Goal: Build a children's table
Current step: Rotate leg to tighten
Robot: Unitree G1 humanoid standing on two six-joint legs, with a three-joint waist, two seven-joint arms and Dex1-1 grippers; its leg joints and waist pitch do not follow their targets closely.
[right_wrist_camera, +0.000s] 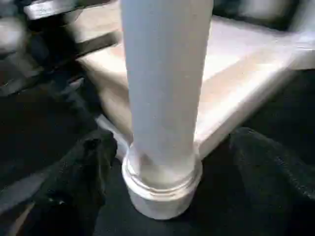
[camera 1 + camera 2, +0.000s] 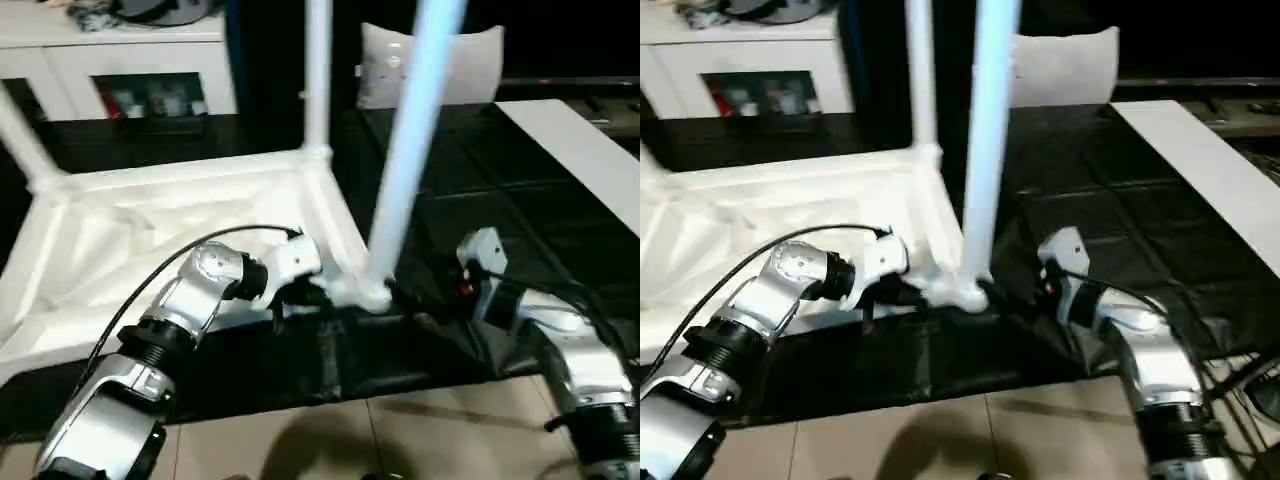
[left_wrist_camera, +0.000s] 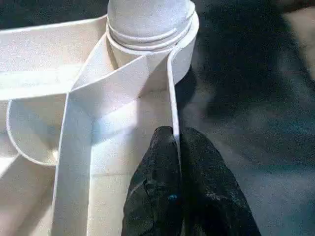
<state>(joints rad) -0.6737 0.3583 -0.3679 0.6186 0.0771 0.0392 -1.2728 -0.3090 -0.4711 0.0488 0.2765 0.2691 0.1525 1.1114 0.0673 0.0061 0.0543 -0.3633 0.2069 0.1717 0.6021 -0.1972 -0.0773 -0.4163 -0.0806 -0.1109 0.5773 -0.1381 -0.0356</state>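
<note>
Three legs rise from the upturned table top (image 2: 180, 215) on a black mat (image 2: 480, 190) in the head views, the near leg (image 2: 405, 150) seated in its corner socket (image 2: 365, 293); open mat lies to the right. The left wrist view shows the left tool (image 3: 176, 142) clenched on the top's thin rim beside that socket. The right wrist view shows the right tool (image 1: 172, 167) released, fingers (image 1: 83, 162) straddling the leg without touching.
</note>
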